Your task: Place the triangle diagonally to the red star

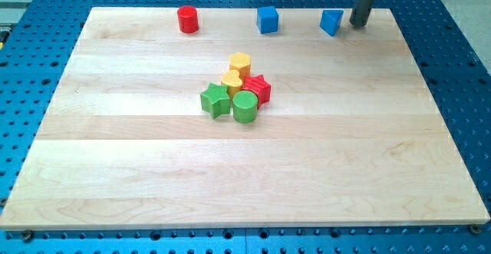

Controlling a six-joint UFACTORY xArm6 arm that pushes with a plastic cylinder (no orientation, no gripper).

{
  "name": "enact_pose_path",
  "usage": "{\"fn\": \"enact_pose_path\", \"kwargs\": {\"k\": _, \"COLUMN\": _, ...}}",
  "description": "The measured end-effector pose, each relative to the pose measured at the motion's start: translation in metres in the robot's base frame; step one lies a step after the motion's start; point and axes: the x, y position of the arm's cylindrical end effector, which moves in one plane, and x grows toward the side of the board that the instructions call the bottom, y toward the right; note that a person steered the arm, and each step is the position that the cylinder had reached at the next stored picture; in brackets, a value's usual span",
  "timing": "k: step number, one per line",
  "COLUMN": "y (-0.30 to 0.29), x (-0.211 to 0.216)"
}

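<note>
The dark rod enters from the view's top edge, its upper part cut off, and my tip (359, 24) rests on the pale wooden surface (115, 169) near the top right corner. No gripper is fitted, so there is no open or closed state to report. Just left of my tip, and apparently not touching it, stands the blue triangle block (331, 22); its exact outline is hard to make out at this angle. Further left along the top edge sit a blue cube (267, 19) and a red cylinder (188, 19), each standing alone. Well below, near the centre, five blocks crowd together: a yellow hexagonal block (240, 64), a yellow block (231, 81) partly hidden, the red star (258, 88), a green star (215, 100) and a green cylinder (245, 108).
</note>
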Motion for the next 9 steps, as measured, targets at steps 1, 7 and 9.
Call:
{"fn": "enact_pose_path", "kwargs": {"k": 1, "y": -0.015, "x": 0.0}}
{"fn": "enact_pose_path", "kwargs": {"k": 7, "y": -0.086, "x": 0.077}}
{"fn": "enact_pose_path", "kwargs": {"k": 9, "y": -0.085, "x": 0.077}}
